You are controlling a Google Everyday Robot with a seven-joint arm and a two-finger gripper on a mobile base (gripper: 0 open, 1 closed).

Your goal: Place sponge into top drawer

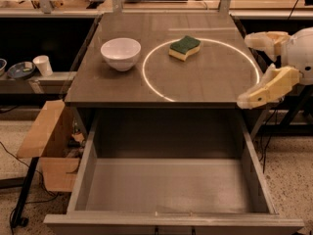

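Note:
The sponge (185, 48), yellow foam with a dark green scrub top, lies on the dark tabletop (205, 77) inside a bright ring of light. The top drawer (166, 185) is pulled fully out below the table's front edge and holds nothing. My gripper (248, 68) is at the table's right edge, well to the right of the sponge. It is open and empty, with one cream finger (261, 39) by the far side and the other (266, 88) near the front corner.
A white bowl (121, 53) stands on the table left of the sponge. A cardboard box (46, 131) sits on the floor left of the drawer. A paper cup (43, 65) and a dish (18, 70) rest on a low shelf at far left.

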